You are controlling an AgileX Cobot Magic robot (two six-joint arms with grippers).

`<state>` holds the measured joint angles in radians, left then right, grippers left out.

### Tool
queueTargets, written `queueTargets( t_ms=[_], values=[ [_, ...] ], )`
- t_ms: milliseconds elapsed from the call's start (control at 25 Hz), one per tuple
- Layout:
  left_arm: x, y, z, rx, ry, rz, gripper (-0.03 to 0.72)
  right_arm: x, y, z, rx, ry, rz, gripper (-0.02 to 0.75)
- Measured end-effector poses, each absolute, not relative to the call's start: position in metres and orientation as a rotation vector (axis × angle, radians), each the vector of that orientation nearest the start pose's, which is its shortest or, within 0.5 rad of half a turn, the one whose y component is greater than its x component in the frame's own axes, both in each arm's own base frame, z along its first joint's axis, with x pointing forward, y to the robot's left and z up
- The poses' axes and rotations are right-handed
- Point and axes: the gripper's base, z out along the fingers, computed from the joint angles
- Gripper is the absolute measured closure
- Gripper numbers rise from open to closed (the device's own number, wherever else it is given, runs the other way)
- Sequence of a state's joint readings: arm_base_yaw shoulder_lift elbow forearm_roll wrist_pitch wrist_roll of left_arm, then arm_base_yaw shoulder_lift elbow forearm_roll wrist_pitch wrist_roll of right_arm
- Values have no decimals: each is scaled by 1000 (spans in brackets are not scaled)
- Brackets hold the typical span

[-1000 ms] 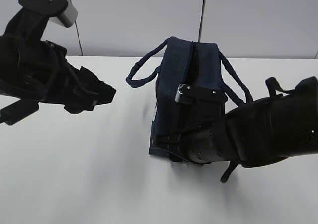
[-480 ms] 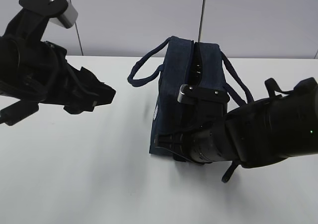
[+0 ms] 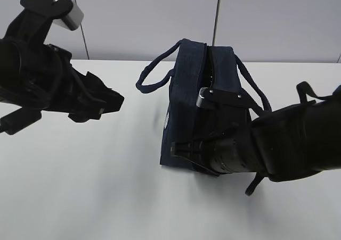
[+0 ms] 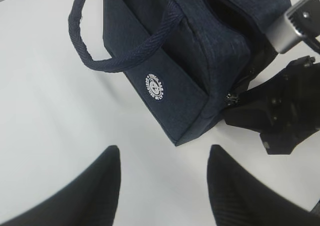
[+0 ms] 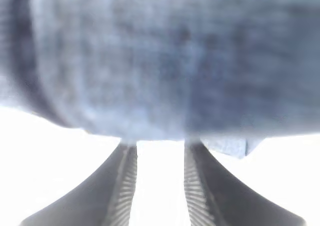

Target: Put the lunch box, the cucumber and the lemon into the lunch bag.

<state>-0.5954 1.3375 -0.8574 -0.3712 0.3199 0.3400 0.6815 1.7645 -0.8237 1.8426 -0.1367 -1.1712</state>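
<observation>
White table (image 3: 80,187) carries only the lunch bag (image 3: 186,107) in the exterior view, no food showing, so packing looks nearly done. From my left wrist, my left pincer (image 4: 162,186) hangs wide, empty. My right wrist shows my right pincer (image 5: 160,178) narrowed against the bag's end, grip unclear.

Both arms are matte black, bulky and jointed, with black cables looping along their housings. Each carries a wrist camera in a silvery-grey box on a black bracket — the left one shows two pale screws on top. The left claw (image 4: 162,186) has dark tapered fingers; the right claw (image 5: 159,186) has what look like ribbed inner pads, though glare washes that view out.
</observation>
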Motion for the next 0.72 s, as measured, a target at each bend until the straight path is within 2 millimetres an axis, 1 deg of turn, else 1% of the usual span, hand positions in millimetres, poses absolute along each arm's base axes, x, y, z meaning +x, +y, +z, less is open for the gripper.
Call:
queueTargets(
  t_ms=[80, 320, 560, 720],
  values=[
    [228, -167, 273, 718, 2183, -449, 305, 263, 198, 152, 41, 2488, 427, 496],
    [228, -167, 273, 718, 2183, -449, 305, 258, 194, 156, 13, 2480, 426, 496],
    [227, -167, 273, 719, 2185, -449, 305, 252, 190, 167, -13, 2454, 448, 496],
    [227, -167, 273, 719, 2186, -450, 305, 249, 191, 168, -33, 2456, 471, 496]
  ],
)
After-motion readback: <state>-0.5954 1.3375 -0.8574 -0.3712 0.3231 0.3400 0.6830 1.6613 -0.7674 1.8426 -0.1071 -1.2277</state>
